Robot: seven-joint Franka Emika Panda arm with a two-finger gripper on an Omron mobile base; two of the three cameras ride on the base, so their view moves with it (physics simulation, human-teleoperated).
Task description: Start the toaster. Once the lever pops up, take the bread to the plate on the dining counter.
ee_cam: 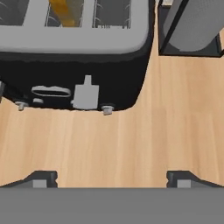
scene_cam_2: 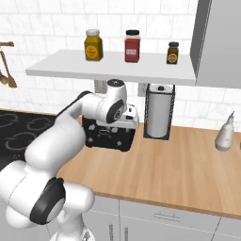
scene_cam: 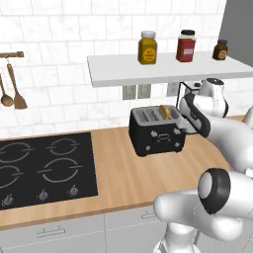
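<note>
The black toaster stands on the wood worktop against the tiled wall. A tan slice of bread sticks up out of one of its grey slots. In the hand view the toaster's front face carries a pale lever low down, with small pale knobs beside it. My gripper hangs open over bare worktop, just in front of that face. Its two fingertips are wide apart and hold nothing. The hand sits at the toaster's right end. The plate and the dining counter are out of view.
A paper towel roll in a black holder stands just right of the toaster. Above is a white shelf with three jars. The black hob lies to the left and a spray bottle to the far right.
</note>
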